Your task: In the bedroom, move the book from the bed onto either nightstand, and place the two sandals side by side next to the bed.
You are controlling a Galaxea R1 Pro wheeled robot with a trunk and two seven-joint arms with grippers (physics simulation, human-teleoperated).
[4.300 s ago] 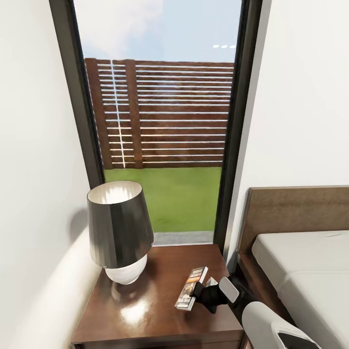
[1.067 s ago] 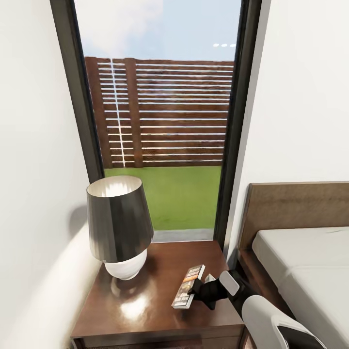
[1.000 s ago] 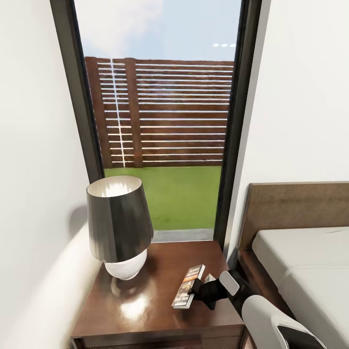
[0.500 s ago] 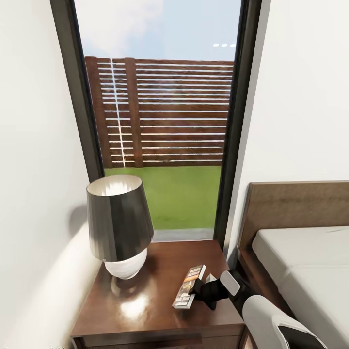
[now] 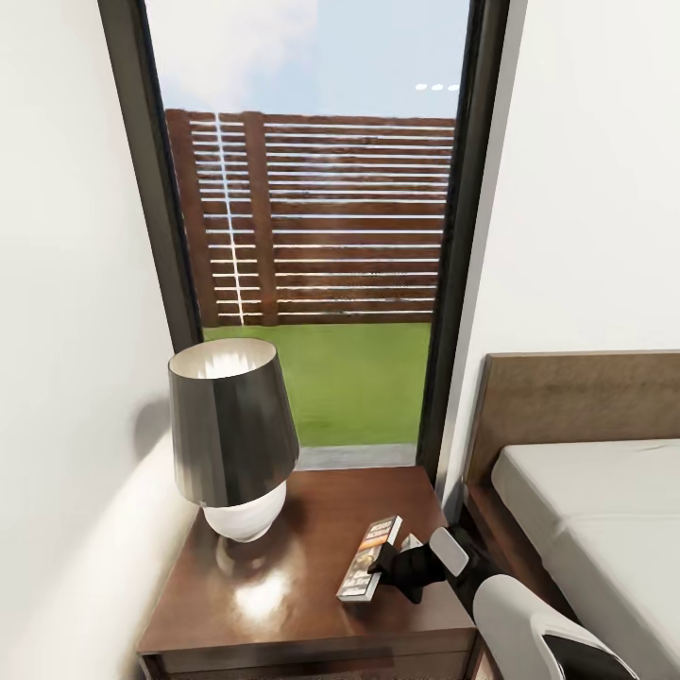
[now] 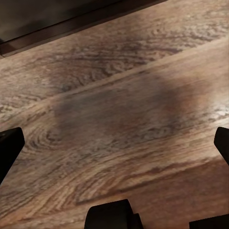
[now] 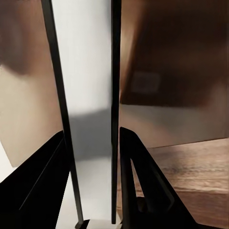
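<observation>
Head view: a dark brown nightstand (image 5: 283, 604) wedged between the white wall and the bed (image 5: 586, 529), glossy top catching a bright reflection. On its far left part, a lamp (image 5: 231, 439) with a dark metallic shade and a rounded white base. On the right part of the top, the book (image 5: 370, 557), slim, cover with orange band facing the lamp, tilted and raised on its long edge, lower edge touching the wood. Right gripper (image 5: 395, 569) black, clamped on the book from the bed side, with the white forearm running down to the picture's lower right corner. Behind the nightstand, a tall black-framed window (image 5: 312, 246) with a slatted brown fence and green grass outside. Left wrist view: wood-plank floor (image 6: 119, 109) under a soft round shadow, left gripper (image 6: 114, 143) with dark fingertips (image 6: 9, 145) far apart at both edges of the picture, spread wide with nothing between them. Right wrist view: two black fingers (image 7: 138, 176) close on either side of the book seen edge-on, pale face and thin dark edge; beyond it, probably the nightstand's wood, too blurred to be sure.
</observation>
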